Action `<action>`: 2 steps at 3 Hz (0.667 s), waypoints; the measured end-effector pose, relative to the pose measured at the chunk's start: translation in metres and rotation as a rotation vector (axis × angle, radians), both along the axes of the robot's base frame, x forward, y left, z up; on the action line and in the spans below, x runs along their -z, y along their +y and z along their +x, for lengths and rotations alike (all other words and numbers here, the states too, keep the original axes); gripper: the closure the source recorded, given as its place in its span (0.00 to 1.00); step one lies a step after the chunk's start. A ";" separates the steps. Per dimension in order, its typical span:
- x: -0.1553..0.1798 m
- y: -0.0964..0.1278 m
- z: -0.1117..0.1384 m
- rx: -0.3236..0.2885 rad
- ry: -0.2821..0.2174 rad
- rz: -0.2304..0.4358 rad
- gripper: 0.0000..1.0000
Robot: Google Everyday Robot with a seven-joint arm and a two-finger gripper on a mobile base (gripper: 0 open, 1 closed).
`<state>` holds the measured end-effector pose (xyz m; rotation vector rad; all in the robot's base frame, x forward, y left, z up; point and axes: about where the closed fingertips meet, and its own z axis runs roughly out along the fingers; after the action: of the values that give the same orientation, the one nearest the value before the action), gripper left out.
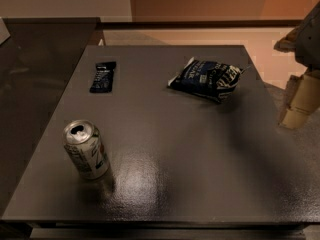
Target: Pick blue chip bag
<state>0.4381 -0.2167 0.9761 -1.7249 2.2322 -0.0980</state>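
The blue chip bag (205,79) lies on the far right part of the dark grey table (175,149). It is crinkled and puffy, dark navy with white lettering and patches. My gripper (296,111) hangs at the right edge of the view, beyond the table's right side. It is to the right of the bag, apart from it and holding nothing that I can see. Part of the arm (309,34) shows above it.
A small flat dark blue bar wrapper (103,76) lies at the far left of the table. An opened white and green soda can (86,149) stands upright near the front left. A darker counter (35,84) adjoins the table on the left.
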 end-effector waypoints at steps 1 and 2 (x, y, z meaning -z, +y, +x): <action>0.000 0.000 0.000 0.000 0.000 0.000 0.00; 0.010 0.009 0.018 -0.011 0.015 -0.005 0.00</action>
<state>0.4559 -0.2080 0.9664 -1.7457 2.2343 -0.0883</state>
